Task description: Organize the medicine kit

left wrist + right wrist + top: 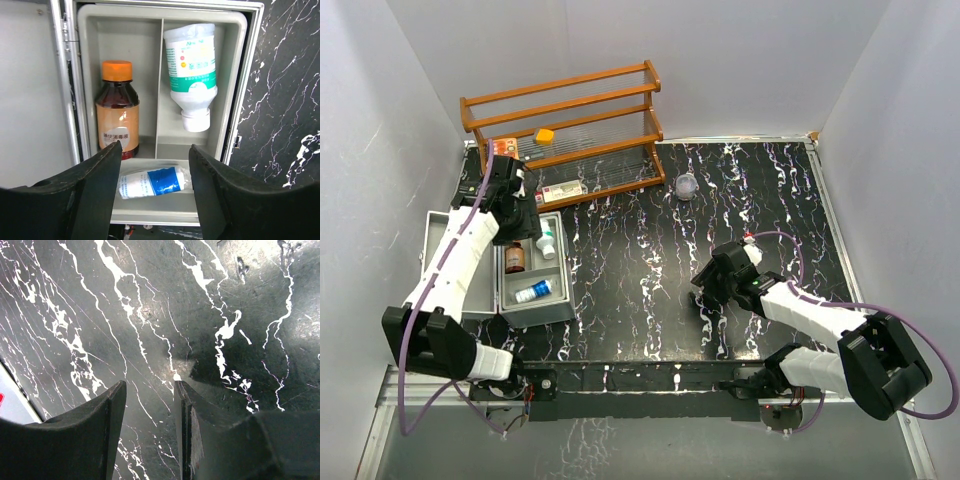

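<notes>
left end effector open, empty, over medicine kit: silver metal case, lid open, smooth grey tray holding amber orange-capped bottle, white green-labelled bottle. Kit sits near side of wooden rack, left end. right end effector open, empty.

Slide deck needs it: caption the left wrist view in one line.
Open left gripper over the medicine kit holding a brown bottle, a white bottle and a blue-labelled bottle.

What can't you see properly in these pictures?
- Left wrist view: parts of the medicine kit hide behind the fingers of the left gripper.
- Top view: the left arm covers the far end of the medicine kit.
- Top view: the small round thing on the table is too small to name.
</notes>
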